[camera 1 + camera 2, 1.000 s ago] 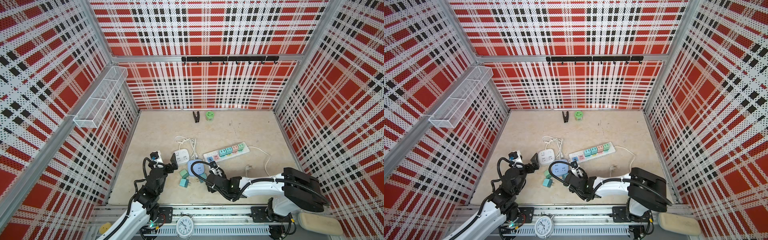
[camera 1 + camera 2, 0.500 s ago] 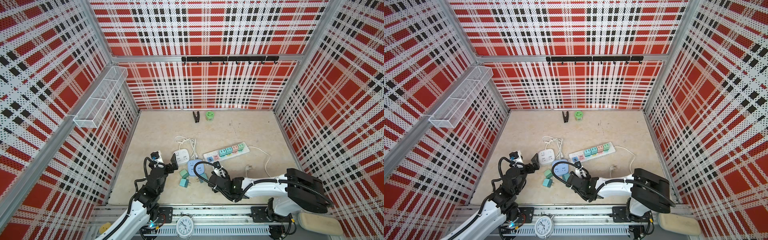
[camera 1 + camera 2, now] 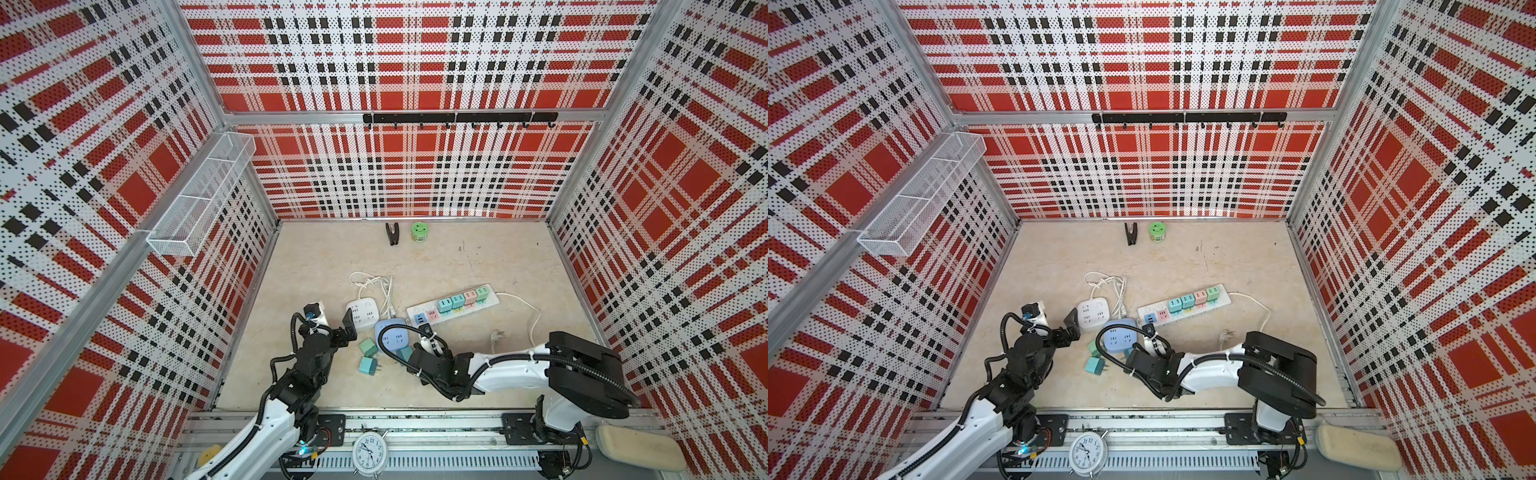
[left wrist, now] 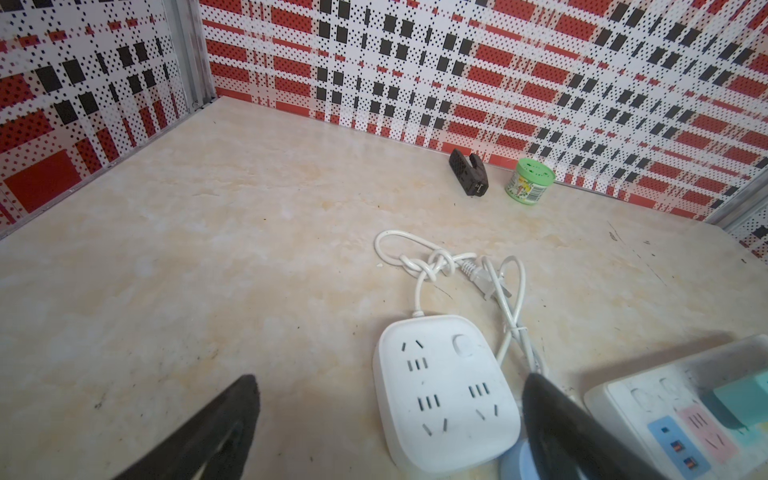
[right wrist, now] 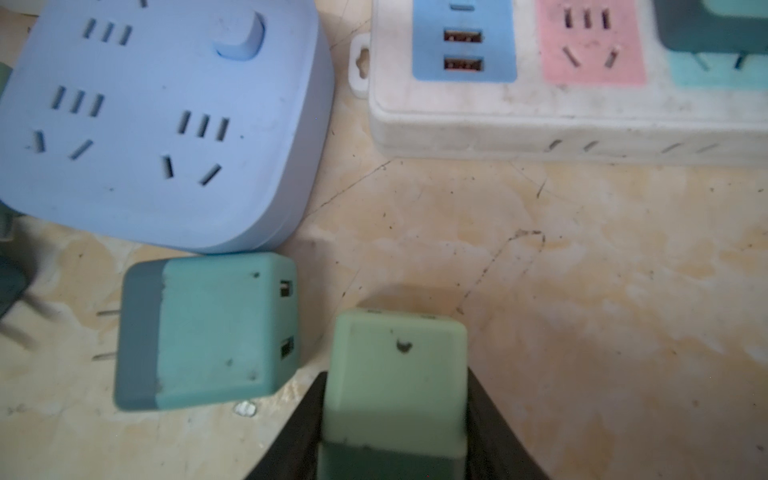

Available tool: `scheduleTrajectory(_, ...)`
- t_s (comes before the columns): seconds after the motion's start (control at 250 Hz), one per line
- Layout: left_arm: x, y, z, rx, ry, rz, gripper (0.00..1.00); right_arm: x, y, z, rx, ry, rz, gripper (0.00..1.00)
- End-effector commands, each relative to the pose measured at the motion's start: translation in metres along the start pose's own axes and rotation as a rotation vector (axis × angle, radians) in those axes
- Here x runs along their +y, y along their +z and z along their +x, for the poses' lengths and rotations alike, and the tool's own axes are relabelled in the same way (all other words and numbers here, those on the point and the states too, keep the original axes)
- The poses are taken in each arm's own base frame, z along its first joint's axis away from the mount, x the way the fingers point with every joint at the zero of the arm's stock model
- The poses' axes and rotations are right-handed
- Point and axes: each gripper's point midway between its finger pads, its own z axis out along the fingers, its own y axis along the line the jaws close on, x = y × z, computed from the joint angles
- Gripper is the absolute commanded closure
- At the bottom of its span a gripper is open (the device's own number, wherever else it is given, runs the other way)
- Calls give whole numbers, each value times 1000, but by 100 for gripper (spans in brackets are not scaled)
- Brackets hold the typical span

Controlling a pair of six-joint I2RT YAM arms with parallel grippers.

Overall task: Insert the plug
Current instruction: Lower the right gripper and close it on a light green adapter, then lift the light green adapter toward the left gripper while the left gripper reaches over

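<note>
At the front rail an alarm clock (image 3: 369, 453) stands between the two arm bases, and a beige pad (image 3: 640, 448) lies at the right end.

Just past the rail, on the pale marbled worktop (image 3: 332, 257), the right tool (image 5: 395, 376) pinches a pale green plug (image 5: 397, 399) by two opposite sides, with a black finger (image 5: 305, 419) pressed against each. Whether the plug touches the worktop cannot be told. Just beside it, toward the left arm, a teal adapter (image 5: 208, 332) lies on its side with its two prongs pointing away from the held plug. One more teal cube and a green one lie further left.

Just beyond the teal adapter sits a blue socket block (image 5: 158, 120). A narrow gap separates it from the near end of a long white power strip (image 5: 582, 116). That end carries a blue USB panel and a free pink outlet (image 5: 592, 45). Further along the strip, four cube adapters (image 3: 463, 298) stand plugged in a row.

The left tool (image 4: 390, 377) hangs spread wide and holds nothing, just short of a white socket block (image 4: 444, 399). Behind that block its white cord (image 4: 432, 266) lies knotted in loops.

Near the back wall a black clip (image 4: 467, 172) and a green round tub (image 4: 530, 183) stand close together. Higher up, a black hook rail (image 3: 457, 117) runs along the back wall and a wire basket (image 3: 199, 199) hangs on the left wall.
</note>
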Motion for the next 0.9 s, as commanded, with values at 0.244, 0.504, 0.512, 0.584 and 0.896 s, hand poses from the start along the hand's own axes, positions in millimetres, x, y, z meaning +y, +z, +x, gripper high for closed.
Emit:
scheduleTrajectory(0.244,-3,1,-9,-23,-34,9,0,-2,0,-1,-24,18,5,67)
scheduleTrajectory(0.504,-2,2,-8,-20,-26,5,1,-25,-30,-30,-184,18,14,73)
scheduleTrajectory(0.512,-3,2,-8,-21,-26,5,0,-26,-32,-32,-192,19,15,73)
scheduleTrajectory(0.584,-2,2,-9,-23,-28,4,1,-34,-46,-44,-268,15,15,77)
scheduleTrajectory(0.896,-12,7,-4,20,-4,41,1,-54,-118,-104,-627,10,-66,87)
